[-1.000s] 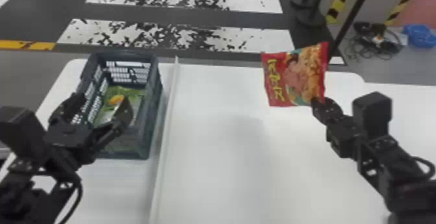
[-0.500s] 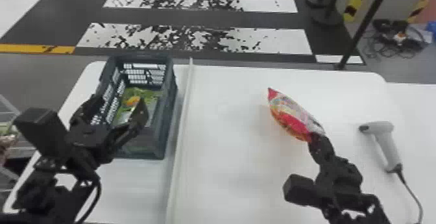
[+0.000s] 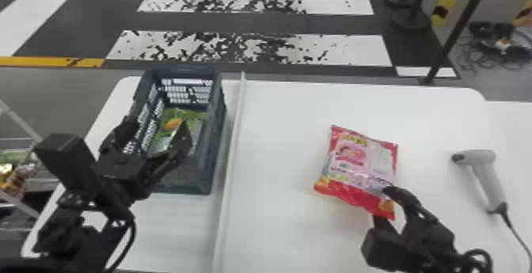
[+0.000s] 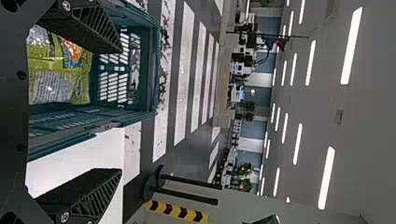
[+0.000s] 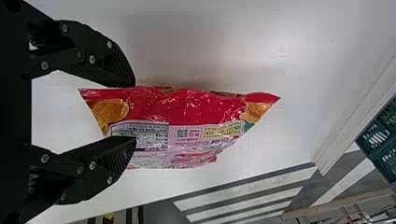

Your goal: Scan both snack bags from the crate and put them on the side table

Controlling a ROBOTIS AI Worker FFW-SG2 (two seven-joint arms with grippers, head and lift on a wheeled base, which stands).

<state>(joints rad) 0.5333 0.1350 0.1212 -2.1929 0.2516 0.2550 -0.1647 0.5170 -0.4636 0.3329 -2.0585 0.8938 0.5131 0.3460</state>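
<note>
While the right gripper (image 3: 384,204) lets go of a red bag (image 3: 354,167), lower right, the left gripper (image 3: 160,124) gapes.
At left, the crate (image 3: 206,169) holds a green bag (image 3: 180,114).

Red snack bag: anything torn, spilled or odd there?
Nothing stands out. The red snack bag sits slanted, being let go near one end by the right gripper. The sides in view show no tear, and I see no spill on the white table.
</note>
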